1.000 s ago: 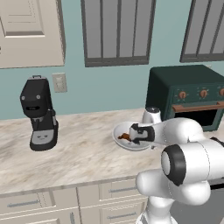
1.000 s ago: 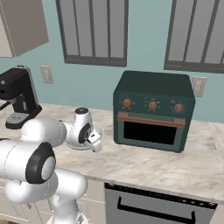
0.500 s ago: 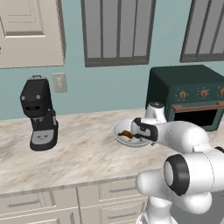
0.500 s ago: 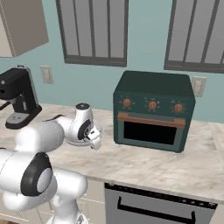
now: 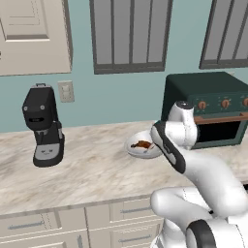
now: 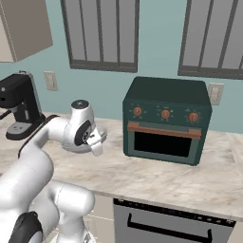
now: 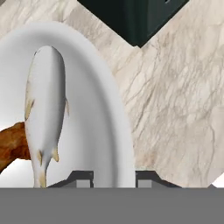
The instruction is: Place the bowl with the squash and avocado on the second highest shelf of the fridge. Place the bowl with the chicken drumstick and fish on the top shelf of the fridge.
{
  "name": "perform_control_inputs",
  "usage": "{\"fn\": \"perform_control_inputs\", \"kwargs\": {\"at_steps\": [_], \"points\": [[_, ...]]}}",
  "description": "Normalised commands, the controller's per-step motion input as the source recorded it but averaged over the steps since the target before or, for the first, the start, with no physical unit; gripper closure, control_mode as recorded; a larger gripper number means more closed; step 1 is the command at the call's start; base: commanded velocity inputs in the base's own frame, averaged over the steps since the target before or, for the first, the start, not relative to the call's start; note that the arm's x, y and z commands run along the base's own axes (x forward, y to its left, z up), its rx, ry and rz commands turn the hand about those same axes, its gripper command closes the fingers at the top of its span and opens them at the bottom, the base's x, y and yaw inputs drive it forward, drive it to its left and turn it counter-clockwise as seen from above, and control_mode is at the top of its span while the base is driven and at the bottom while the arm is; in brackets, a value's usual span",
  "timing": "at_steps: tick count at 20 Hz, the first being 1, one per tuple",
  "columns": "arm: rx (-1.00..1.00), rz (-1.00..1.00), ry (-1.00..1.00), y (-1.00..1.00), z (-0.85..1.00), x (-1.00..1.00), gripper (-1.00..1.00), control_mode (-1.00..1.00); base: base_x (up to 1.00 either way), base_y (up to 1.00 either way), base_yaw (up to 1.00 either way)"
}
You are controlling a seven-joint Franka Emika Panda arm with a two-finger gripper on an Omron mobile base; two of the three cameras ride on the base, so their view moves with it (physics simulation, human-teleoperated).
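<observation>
A shallow white bowl (image 5: 138, 152) is held just above the marble counter to the left of the toaster oven. It holds a reddish-brown chicken drumstick (image 5: 143, 144) and a pale fish. In the hand view the fish (image 7: 46, 100) lies along the bowl's inside (image 7: 100, 87), and the drumstick (image 7: 11, 146) is at the left edge. My gripper (image 7: 113, 179) points down at the bowl's right rim. One dark fingertip (image 7: 81, 178) is inside the rim and the other is outside, both pressed against it. From the right base view the hand (image 6: 96, 140) hangs over the counter.
A dark green toaster oven (image 6: 166, 121) stands on the counter just right of the bowl, close to the hand. A black coffee machine (image 5: 43, 126) stands at the far left. Bare marble counter (image 5: 97, 169) lies between them. Wall cabinets hang above.
The arm has stretched forward and the hand has risen, lifting the white bowl by its right rim. The jaws have closed in from wide open onto that rim.
</observation>
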Motion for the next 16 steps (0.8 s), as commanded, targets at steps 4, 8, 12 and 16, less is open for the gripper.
{"fn": "perform_control_inputs", "kwargs": {"at_steps": [4, 8, 12, 16], "points": [[0.03, -0.16, -0.07, 0.0, 1.0, -0.76, 1.0, -1.0, 0.0, 0.0, 0.0], [0.02, -0.11, 0.0, -0.01, 1.0, -0.99, 1.0, -1.0, 0.0, 0.0, 0.0], [0.08, -0.01, 0.01, -0.35, 0.91, -0.99, 1.0, -1.0, 0.0, 0.0, 0.0], [0.2, 0.07, -0.17, -0.65, 0.16, -0.87, 1.0, -1.0, 0.0, 0.0, 0.0]]}}
